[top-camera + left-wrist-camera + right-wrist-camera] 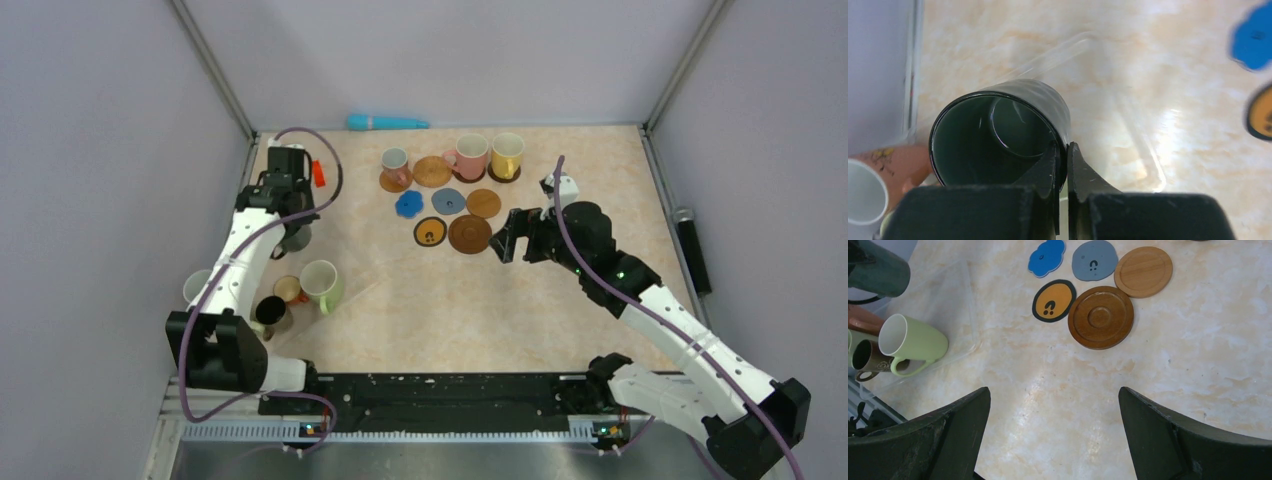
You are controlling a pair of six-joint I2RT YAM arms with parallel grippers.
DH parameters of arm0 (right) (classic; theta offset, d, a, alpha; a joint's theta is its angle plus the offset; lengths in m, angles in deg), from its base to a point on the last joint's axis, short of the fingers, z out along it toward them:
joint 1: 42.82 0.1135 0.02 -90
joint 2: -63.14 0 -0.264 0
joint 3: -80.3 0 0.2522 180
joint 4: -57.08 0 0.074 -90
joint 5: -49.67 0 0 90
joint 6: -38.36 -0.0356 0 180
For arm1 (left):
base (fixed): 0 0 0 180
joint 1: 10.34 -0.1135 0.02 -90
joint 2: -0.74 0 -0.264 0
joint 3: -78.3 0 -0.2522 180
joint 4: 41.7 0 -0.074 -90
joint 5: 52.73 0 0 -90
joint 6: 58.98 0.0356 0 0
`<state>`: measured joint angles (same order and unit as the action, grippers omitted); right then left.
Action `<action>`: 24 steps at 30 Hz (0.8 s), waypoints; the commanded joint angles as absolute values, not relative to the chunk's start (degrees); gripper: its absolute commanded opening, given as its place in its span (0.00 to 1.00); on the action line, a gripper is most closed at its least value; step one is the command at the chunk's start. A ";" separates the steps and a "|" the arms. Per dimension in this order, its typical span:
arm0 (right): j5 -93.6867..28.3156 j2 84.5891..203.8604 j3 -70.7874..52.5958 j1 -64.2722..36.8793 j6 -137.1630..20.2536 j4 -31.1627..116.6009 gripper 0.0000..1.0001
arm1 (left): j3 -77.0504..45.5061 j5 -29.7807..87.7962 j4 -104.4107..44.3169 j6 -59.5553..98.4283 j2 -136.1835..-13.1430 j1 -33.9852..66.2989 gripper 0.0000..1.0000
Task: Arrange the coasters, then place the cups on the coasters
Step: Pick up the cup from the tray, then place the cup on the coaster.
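Left gripper pinches the rim wall of the dark green cup, apparently held clear of the table at its left side, so cup placement is in hand and next calls for carrying it onto the bare dark wooden coaster near the wide-spread right gripper.

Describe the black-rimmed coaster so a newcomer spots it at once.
On the table, find the coasters grouped at the far middle. At the group's near edge, left of the dark wooden coaster, lies the black-rimmed coaster: the only orange-faced one.
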<state>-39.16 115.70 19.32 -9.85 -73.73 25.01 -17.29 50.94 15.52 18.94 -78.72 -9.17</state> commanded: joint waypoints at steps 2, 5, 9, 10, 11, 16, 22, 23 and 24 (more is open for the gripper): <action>-40.00 113.58 18.98 -9.25 -73.96 25.54 0.98 | -10.79 51.32 13.45 23.67 -75.64 0.73 0.00; -41.10 112.64 19.31 -9.25 -74.07 25.17 0.98 | -9.07 49.58 12.67 23.66 -76.29 5.23 0.00; -43.10 111.05 19.73 -9.25 -74.23 24.32 0.98 | -6.97 48.65 10.83 25.14 -78.03 11.79 0.00; -43.57 110.61 19.82 -9.25 -74.23 24.14 0.98 | -6.58 48.82 10.13 25.85 -78.52 13.59 0.00; -43.98 110.31 19.82 -9.25 -74.22 23.97 0.98 | -6.22 49.35 9.29 26.38 -79.11 15.04 0.00; -45.23 109.17 19.48 -9.25 -74.21 22.94 0.98 | 0.44 53.41 9.67 18.66 -85.05 17.92 0.00; -45.95 109.11 19.25 -9.23 -74.65 22.30 0.98 | 8.57 59.31 11.00 12.08 -93.75 21.89 0.00; -45.83 109.07 19.21 -9.25 -74.79 22.06 0.98 | 9.93 60.35 10.81 11.31 -95.21 22.50 0.00; -45.73 108.96 19.04 -9.25 -74.84 21.74 0.98 | 11.16 60.85 10.53 10.54 -96.66 22.88 0.00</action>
<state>-44.71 110.06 19.32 -9.83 -74.01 22.26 4.57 54.53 14.32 15.27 -93.47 20.40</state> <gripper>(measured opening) 0.982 0.039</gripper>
